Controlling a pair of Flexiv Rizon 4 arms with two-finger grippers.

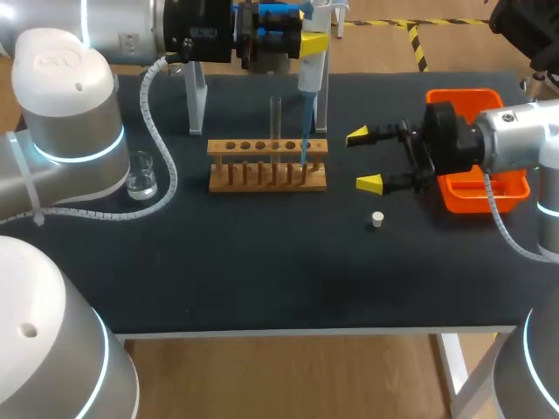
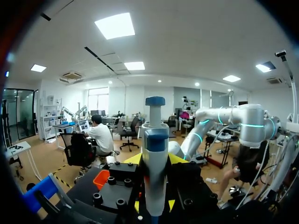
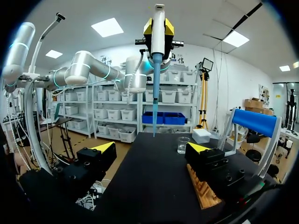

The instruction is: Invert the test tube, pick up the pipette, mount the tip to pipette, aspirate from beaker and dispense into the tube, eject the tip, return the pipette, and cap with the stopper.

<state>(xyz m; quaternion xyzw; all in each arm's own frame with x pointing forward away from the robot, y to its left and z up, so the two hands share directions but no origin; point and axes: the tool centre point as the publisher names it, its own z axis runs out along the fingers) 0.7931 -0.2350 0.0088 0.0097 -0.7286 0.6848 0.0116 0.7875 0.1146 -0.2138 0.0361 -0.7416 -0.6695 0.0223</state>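
Left tool (image 1: 307, 41) is clenched on the pipette (image 2: 155, 154), body upright between the yellow fingers, so the blue tip (image 3: 154, 100) points straight down. Upright hold makes sense: liquid stays in the tip and it can drop straight into a narrow mouth. In the right wrist view the tip hangs well above the tabletop (image 1: 262, 262). In the head view it lines up over the right end of the rack (image 1: 267, 175), but I can't tell whether that is real or just viewing angle. I also can't tell if the tip holds liquid.

The tube (image 1: 275, 118) stands upright in the rack, a couple of holes left of where the tip seems to point, not touching it. The beaker (image 1: 141, 177) sits well apart at the left, close to my left arm's base.

Right tool (image 1: 363, 160) is released, fingers wide, holding nothing, parked just right of the rack. My guess is it waits there to steady the tube or take the stopper (image 1: 377, 219), which lies loose on the tabletop just in front of it. The orange tray (image 1: 472, 196) sits behind that tool.

My read: tip is mounted and the stage is aspirate or dispense. Eject, return and capping are not done.
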